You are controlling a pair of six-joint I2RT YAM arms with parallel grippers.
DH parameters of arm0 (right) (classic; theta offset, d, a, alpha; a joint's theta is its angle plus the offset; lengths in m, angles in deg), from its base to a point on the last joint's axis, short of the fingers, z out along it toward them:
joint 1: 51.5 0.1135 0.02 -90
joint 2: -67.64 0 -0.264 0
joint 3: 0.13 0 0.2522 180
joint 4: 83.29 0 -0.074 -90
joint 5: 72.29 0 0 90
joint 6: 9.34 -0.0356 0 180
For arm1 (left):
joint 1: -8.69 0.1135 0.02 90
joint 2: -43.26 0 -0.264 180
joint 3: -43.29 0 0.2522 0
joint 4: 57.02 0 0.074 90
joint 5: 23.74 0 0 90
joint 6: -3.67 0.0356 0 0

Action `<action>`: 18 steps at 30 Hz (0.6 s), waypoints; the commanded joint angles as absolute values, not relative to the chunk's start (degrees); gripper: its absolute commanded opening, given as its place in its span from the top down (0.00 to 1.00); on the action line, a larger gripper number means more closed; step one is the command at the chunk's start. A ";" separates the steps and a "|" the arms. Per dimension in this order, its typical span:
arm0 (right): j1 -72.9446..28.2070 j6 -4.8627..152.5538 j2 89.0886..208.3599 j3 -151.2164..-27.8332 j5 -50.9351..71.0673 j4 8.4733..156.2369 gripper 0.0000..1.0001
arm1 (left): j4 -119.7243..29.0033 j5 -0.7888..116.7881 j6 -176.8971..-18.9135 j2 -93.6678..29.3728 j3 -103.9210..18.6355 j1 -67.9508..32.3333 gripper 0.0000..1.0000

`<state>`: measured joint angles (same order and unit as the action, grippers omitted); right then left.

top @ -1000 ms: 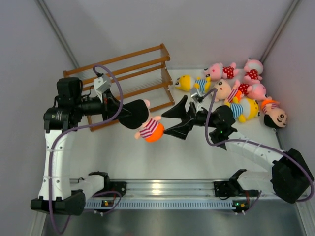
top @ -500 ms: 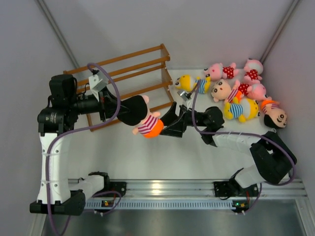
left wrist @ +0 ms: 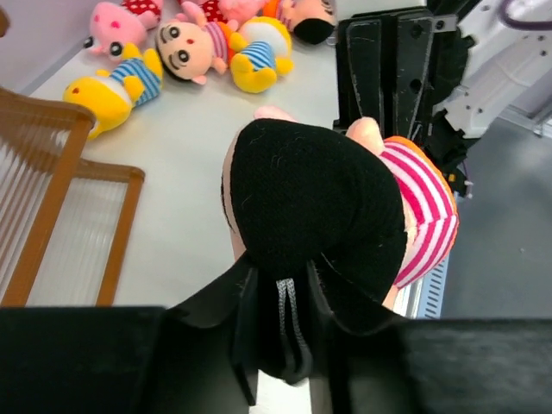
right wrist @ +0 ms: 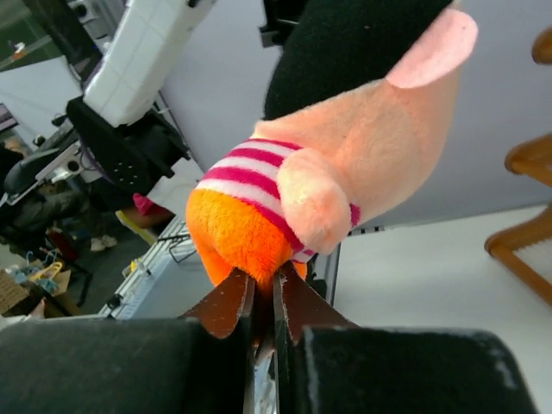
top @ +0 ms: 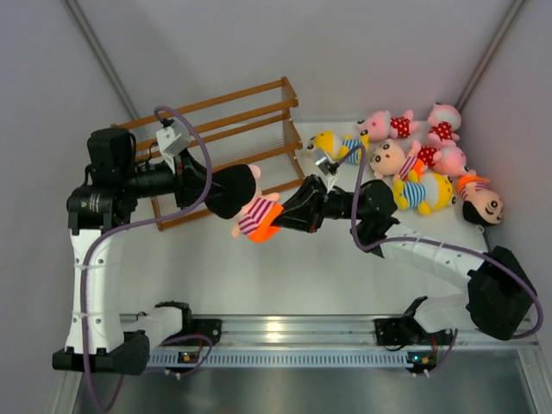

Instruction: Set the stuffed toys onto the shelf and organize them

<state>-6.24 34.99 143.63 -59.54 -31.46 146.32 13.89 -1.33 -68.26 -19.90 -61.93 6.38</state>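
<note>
Hanging clear of the counter (top: 259,285) near its middle, just off the near right end of the shelf (top: 216,142): one black-haired doll (top: 253,210) in a pink-striped shirt and orange shorts, gripped at both ends. Clamped at the head by the left gripper (top: 226,191), fingers drawn in narrow on the black hair. Pinched at the seat by the right gripper (top: 289,216), jaws almost together on the orange shorts. Stretched roughly level between the two, head toward the left edge, feet toward the right.

Standing behind it, toward the far left corner and set at a slant: the brown three-tier shelf, with no toy visible on any slatted tier. Lying just beside its right end, a yellow doll (top: 332,144) in blue stripes. Heaped in the far right corner, the other dolls (top: 423,164), pink, yellow and peach-faced, touching and overlapping.

Judged to be a two-arm re-grip or handover ahead of a first placement, so early in the job.

Called for next, by that reading: letting go at one end, most likely the left, then swinging the doll over a tier and turning it upright. Worth seating squarely, since thin slats may let a soft toy tip or slip through.
</note>
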 commanded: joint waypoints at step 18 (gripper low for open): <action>-3.95 112.54 178.61 -150.17 45.03 44.71 1.00 | 13.70 64.68 -72.26 -18.88 -69.97 6.23 0.02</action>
<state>-4.40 97.81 168.74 -143.19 31.88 56.14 13.80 58.18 -72.74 -18.74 -71.42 6.38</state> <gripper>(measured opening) 0.047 0.984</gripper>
